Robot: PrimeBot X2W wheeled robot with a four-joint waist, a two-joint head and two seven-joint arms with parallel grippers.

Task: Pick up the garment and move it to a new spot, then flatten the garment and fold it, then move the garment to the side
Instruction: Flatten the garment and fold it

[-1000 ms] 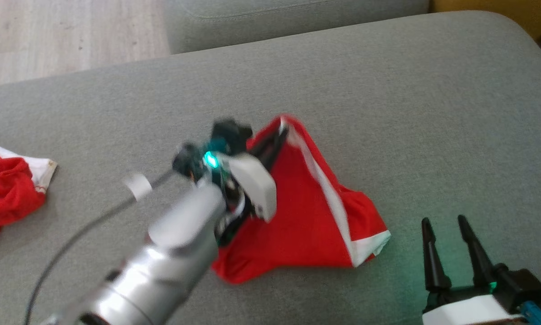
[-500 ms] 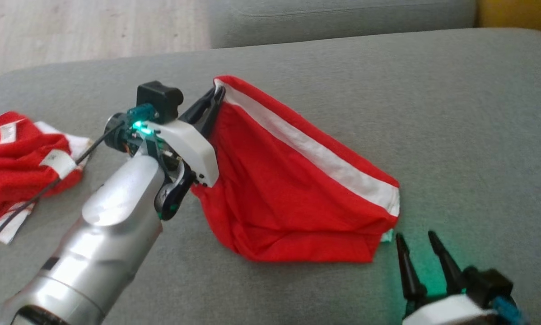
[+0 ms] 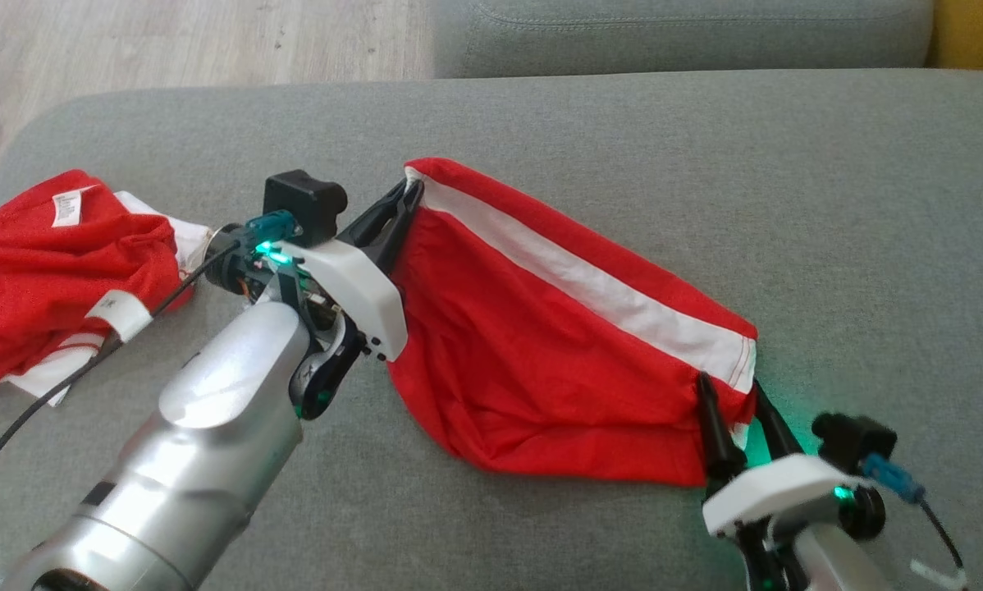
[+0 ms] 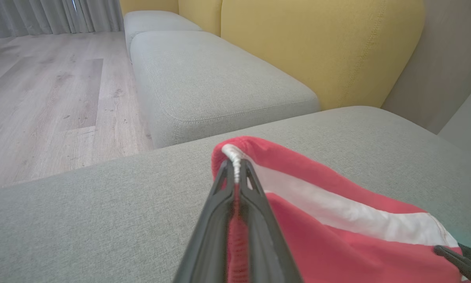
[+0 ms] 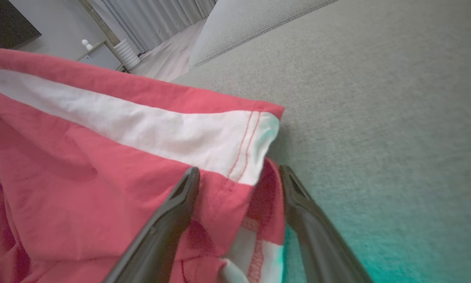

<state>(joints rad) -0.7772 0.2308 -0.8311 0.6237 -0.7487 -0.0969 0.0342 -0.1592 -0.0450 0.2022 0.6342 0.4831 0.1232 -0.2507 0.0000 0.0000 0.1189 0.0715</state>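
- The red garment (image 3: 541,345), shorts by the look of its white side stripe and stitched hem, lies across the middle of the grey sofa cushion (image 3: 787,164). One corner is lifted off the cushion and the rest sags onto it.
- My left gripper (image 3: 403,197) is clamped on that raised corner, at the end of the white stripe. In the left wrist view its fingers press together with the cloth edge pinched between them.
- My right gripper (image 3: 731,396) stands parted at the opposite corner, with the hem lying between its two fingers. The right wrist view shows the stitched white end just ahead of the tips, and nothing is pinched yet.
- I judge the step in hand to be taking this second corner so I can stretch the cloth flat.
- To do it well, I should push a little deeper so both layers of the hem sit between the fingers, then close firmly. A grip on one layer alone would let the other droop.
- After that I should draw the corners apart evenly, taut along the stripe, without tugging the cloth out of the left grip.
- A second red garment (image 3: 40,271) sits bunched at the cushion's left end, well apart, and I should steer away from it.
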